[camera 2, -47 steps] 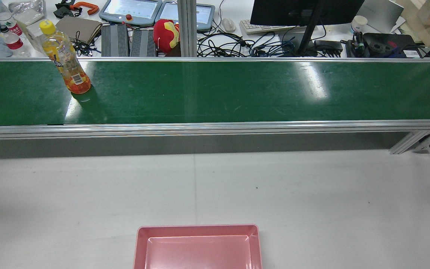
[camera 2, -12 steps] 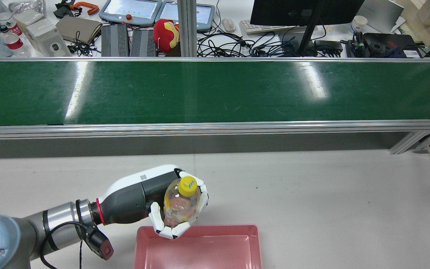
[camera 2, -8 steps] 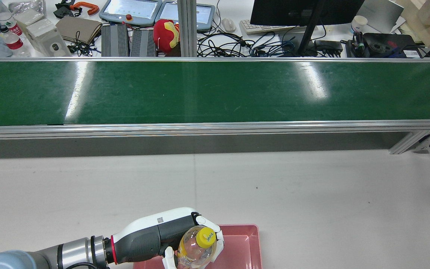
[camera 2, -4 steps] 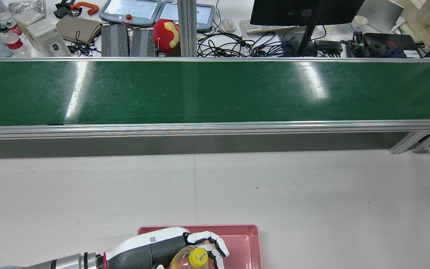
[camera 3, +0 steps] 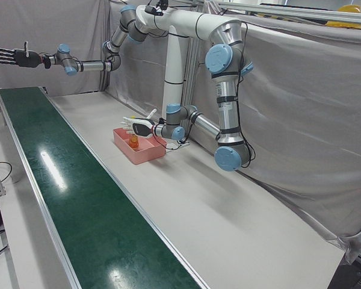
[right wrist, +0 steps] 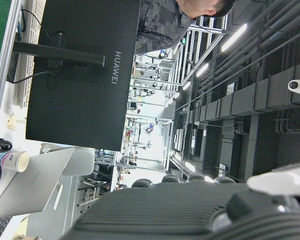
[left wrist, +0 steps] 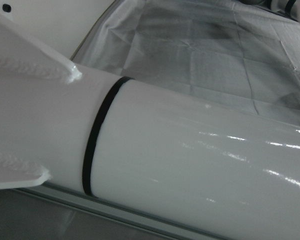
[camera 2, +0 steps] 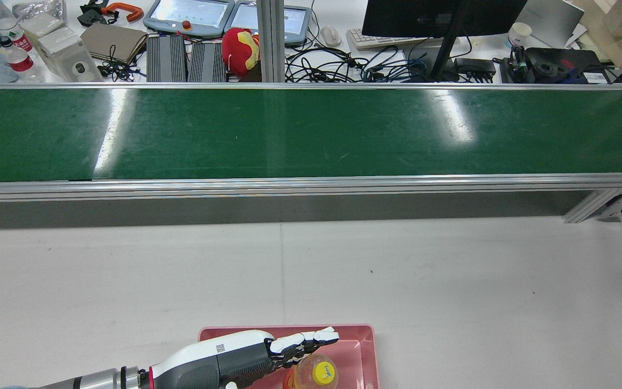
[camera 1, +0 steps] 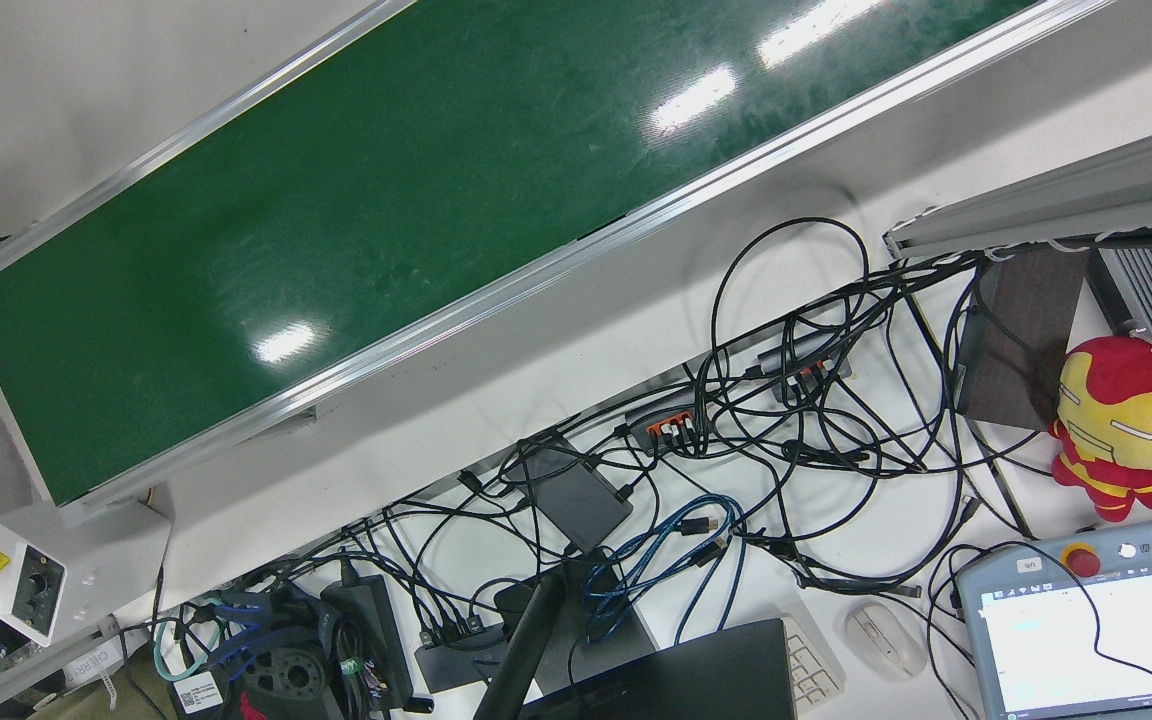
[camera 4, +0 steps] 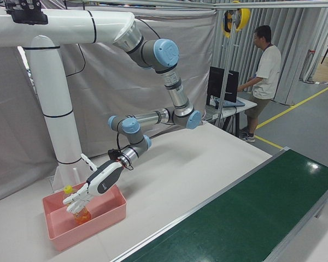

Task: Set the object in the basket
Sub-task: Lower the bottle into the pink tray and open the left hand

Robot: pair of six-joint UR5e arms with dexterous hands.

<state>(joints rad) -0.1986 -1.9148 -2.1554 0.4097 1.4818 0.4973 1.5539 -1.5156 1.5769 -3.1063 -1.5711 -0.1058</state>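
Observation:
An orange-drink bottle with a yellow cap [camera 2: 322,373] stands upright inside the pink basket [camera 2: 367,346]. My left hand [camera 2: 246,356] is open, its fingers stretched out flat just above and beside the bottle, not holding it. The right-front view shows the same hand [camera 4: 90,191] over the bottle [camera 4: 79,212] in the basket [camera 4: 95,224]. In the left-front view the bottle [camera 3: 133,141] sits in the basket [camera 3: 144,155] below the left hand [camera 3: 137,124]. My right hand [camera 3: 15,57] is raised high over the far end of the belt, open and empty.
The green conveyor belt [camera 2: 311,135] runs across beyond the grey table [camera 2: 451,281]. Behind it lie cables, a monitor [camera 2: 440,16], tablets, a red plush toy [camera 2: 239,48] and water bottles. A person [camera 4: 265,71] stands at a desk.
The left hand carried the bottle from the belt to the basket, lowered it in and opened its fingers. The bottle now stands free in the basket.

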